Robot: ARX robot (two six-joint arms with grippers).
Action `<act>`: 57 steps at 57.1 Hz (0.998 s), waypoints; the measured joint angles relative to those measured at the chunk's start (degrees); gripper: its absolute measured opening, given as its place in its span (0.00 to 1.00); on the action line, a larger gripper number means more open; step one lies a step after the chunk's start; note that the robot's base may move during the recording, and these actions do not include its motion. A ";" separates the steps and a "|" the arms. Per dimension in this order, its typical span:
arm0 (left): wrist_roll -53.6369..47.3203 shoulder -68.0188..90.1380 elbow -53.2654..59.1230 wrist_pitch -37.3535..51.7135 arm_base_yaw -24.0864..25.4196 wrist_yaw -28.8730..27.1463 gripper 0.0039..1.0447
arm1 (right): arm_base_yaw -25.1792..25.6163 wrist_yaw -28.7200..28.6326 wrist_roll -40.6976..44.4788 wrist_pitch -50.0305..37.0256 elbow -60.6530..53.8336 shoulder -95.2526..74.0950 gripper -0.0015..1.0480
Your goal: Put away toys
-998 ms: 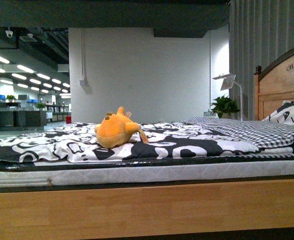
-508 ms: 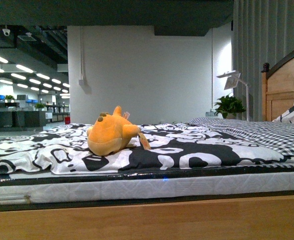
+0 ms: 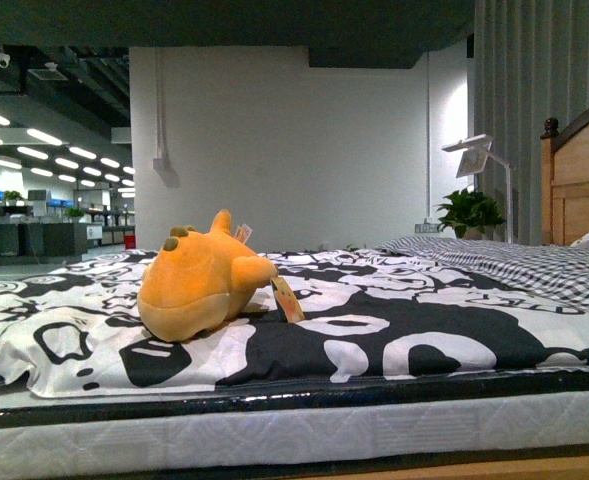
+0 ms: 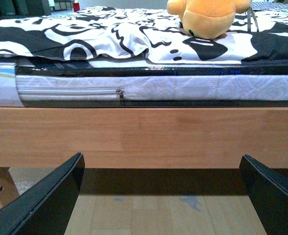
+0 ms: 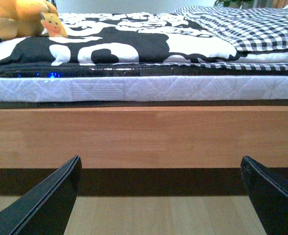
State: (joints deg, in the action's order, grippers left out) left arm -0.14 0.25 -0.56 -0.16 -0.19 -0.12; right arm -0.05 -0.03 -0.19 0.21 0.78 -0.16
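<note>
An orange-yellow plush toy (image 3: 199, 280) lies on the black-and-white patterned bedspread (image 3: 394, 335), left of middle in the front view, with a small tag at its side. It also shows in the left wrist view (image 4: 207, 17) and at the edge of the right wrist view (image 5: 14, 17). My left gripper (image 4: 161, 196) is open and empty, low in front of the wooden bed rail (image 4: 144, 137). My right gripper (image 5: 161, 196) is open and empty, also low before the rail (image 5: 144, 137). Neither arm shows in the front view.
The mattress (image 3: 304, 430) sits on a wooden frame above a light wood floor (image 4: 158, 215). A checked blanket (image 3: 534, 265) covers the bed's right side by the wooden headboard (image 3: 579, 180). A lamp (image 3: 474, 155) and a potted plant (image 3: 469, 212) stand behind.
The front view has come closer to the bed and risen; the plush toy looks larger and the wooden rail has mostly dropped out of the frame. The toy itself has not moved on the bedspread.
</note>
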 joint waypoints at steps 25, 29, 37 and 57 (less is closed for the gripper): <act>0.00 -0.02 0.00 0.00 0.00 -0.02 0.94 | 0.00 -0.02 0.00 0.00 0.00 0.02 0.94; 0.00 -0.02 0.00 0.00 0.00 0.02 0.94 | 0.00 0.02 0.00 0.00 0.00 0.00 0.94; 0.00 -0.02 0.00 0.00 0.00 -0.02 0.94 | 0.00 0.00 0.00 0.00 0.00 0.02 0.94; 0.00 0.00 0.00 0.00 0.00 -0.02 0.94 | 0.00 0.00 0.00 0.00 0.00 0.00 0.94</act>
State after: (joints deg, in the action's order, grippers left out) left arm -0.14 0.25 -0.56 -0.16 -0.19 -0.14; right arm -0.05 -0.03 -0.19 0.21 0.78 -0.16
